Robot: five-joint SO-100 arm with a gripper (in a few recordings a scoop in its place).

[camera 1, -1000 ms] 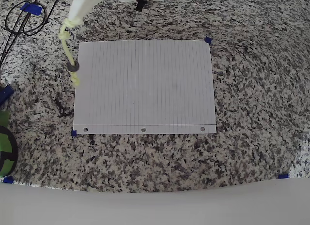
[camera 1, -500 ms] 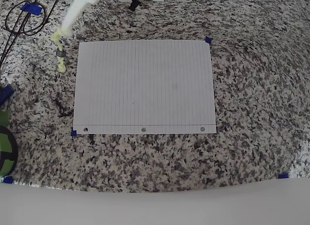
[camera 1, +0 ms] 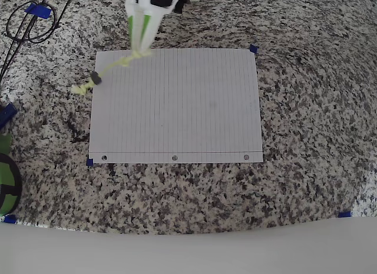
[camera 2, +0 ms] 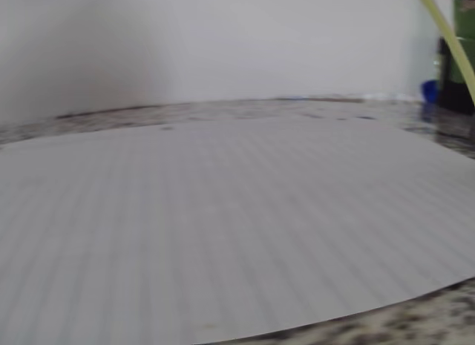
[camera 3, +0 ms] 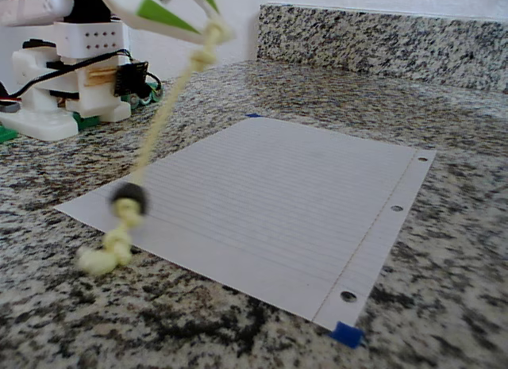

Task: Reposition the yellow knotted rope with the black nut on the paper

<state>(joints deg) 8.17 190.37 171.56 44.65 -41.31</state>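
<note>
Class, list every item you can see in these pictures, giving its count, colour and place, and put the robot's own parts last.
paper: one, white lined, flat on the counter.
yellow knotted rope: one, pale yellow, hanging from the gripper, crossing the paper's top left corner in the overhead view.
black nut: one, black, on the rope near its lower knot.
tape tabs: several, blue, at the paper's corners and on the counter.
cable: one, black, looped, top left of the overhead view.
counter: one, speckled granite.
gripper: one, white and green, closed on the rope's upper end.
</note>
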